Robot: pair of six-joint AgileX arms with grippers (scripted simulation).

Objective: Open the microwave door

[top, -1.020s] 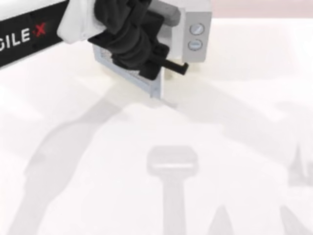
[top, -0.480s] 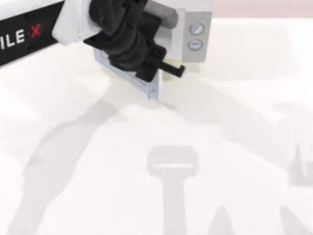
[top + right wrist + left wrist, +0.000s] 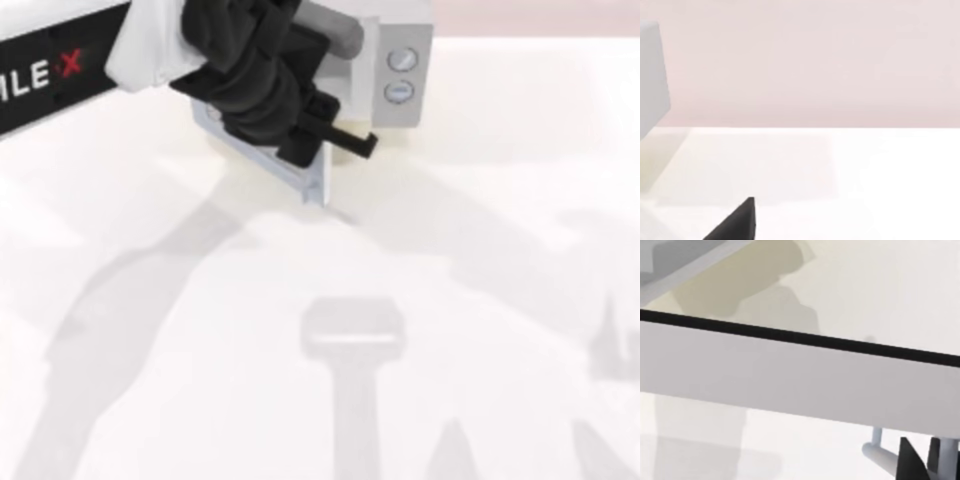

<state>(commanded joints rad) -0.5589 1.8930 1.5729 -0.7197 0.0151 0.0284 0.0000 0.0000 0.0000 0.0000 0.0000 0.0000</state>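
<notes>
The microwave [image 3: 405,25] stands at the table's far edge, its two silver knobs [image 3: 402,60] facing me. Its door [image 3: 310,182] hangs partly open, swung out toward the left. My left gripper [image 3: 335,145] sits at the door's free edge, shut on the handle, with one black finger [image 3: 355,140] poking past it. In the left wrist view the door [image 3: 790,375] fills the middle, and dark fingers [image 3: 912,465] straddle the round handle bar [image 3: 880,455]. Only one fingertip [image 3: 740,222] of my right gripper shows, with nothing beside it.
The microwave's grey corner [image 3: 650,75] shows in the right wrist view, with bare white table [image 3: 840,170] beyond it. Arm shadows lie across the white tabletop [image 3: 450,250] in the top view. The right arm itself is outside the top view.
The left gripper has drawn the door's free edge a little further left and outward, so the door stands slightly wider. Almost nothing moved in the last half second.
</notes>
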